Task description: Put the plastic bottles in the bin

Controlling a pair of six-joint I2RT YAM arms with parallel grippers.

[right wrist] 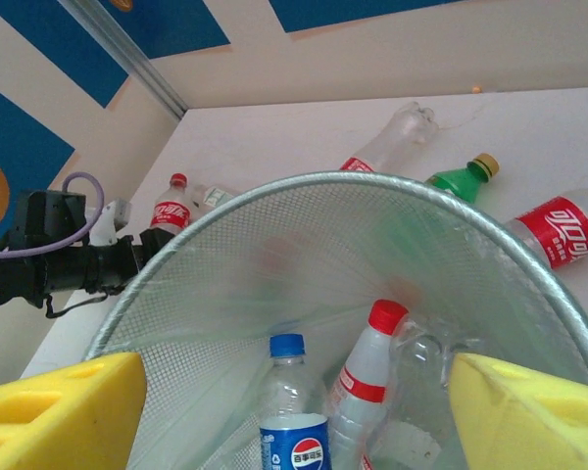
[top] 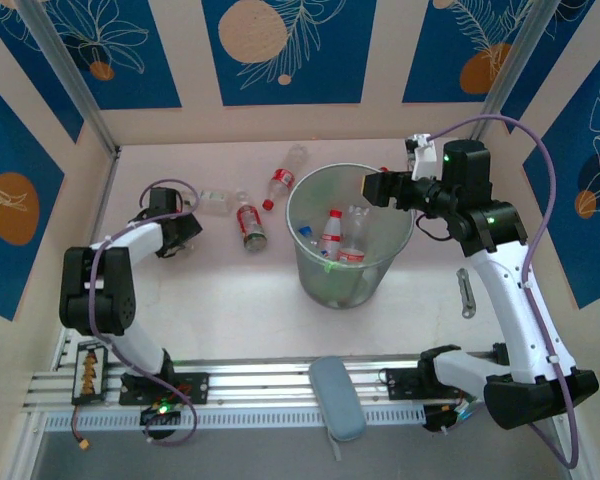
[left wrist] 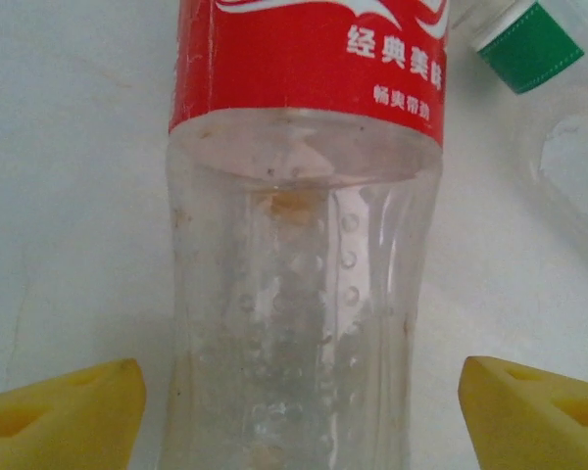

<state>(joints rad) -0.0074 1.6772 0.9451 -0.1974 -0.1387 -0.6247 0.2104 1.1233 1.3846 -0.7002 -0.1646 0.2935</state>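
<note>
A clear plastic bottle with a red label (left wrist: 304,245) lies on the table between the yellow fingertips (left wrist: 73,411) of my left gripper (left wrist: 299,397). The gripper is open, with a gap on each side of the bottle. Beside it lies a bottle with a green label (left wrist: 529,44). From above, my left gripper (top: 188,228) is left of the bin (top: 325,280), near several lying bottles (top: 250,225). My right gripper (right wrist: 299,392) hangs open and empty over the bin (right wrist: 274,255). Inside are a blue-capped bottle (right wrist: 292,411) and a red-capped one (right wrist: 372,372).
Beyond the bin lie a green bottle with a yellow cap (right wrist: 461,176) and a red-labelled bottle (right wrist: 559,230). A grey case (top: 337,398) rests on the rail at the near edge. A small metal tool (top: 466,293) lies right of the bin. Walls enclose the table.
</note>
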